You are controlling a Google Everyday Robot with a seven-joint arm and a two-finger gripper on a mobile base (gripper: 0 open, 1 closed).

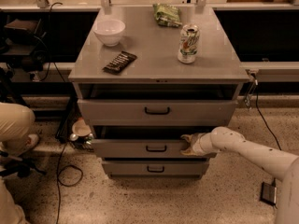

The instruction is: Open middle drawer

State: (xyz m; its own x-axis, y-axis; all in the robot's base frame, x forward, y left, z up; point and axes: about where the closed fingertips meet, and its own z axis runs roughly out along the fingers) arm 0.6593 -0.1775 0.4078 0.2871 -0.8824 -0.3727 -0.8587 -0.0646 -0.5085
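Low in the right half of the frame, your gripper (188, 144) sits against the right end of the middle drawer (126, 149), touching its front panel at the top edge. The white arm (252, 150) reaches in from the lower right corner, running up and leftward to that spot. You cannot tell from this view whether the gripper is closed on the panel or only resting on it.

The middle drawer lies at the centre of the frame, just below mid-height, second in the grey cabinet (159, 55). Its front stands a little forward of the cabinet body, with a dark gap showing above the panel. Its small black bar handle (156, 148) is in the middle of the panel, to the left of your gripper and apart from it.

Above it, the top drawer (117, 111) also stands forward, with a dark opening behind its front. The bottom drawer (121, 168) sits below, the narrowest of the three.

On the cabinet top you have a white bowl (109, 31) at upper left, a dark wrapped bar (119, 62) just in front of it, a drink can (188, 43) upright toward the right, and a green bag (167, 14) at the back.

At the left edge, a person's leg (14, 125) in pale trousers shows, with a black cable (65, 171) looping on the speckled floor (140, 199) nearby.
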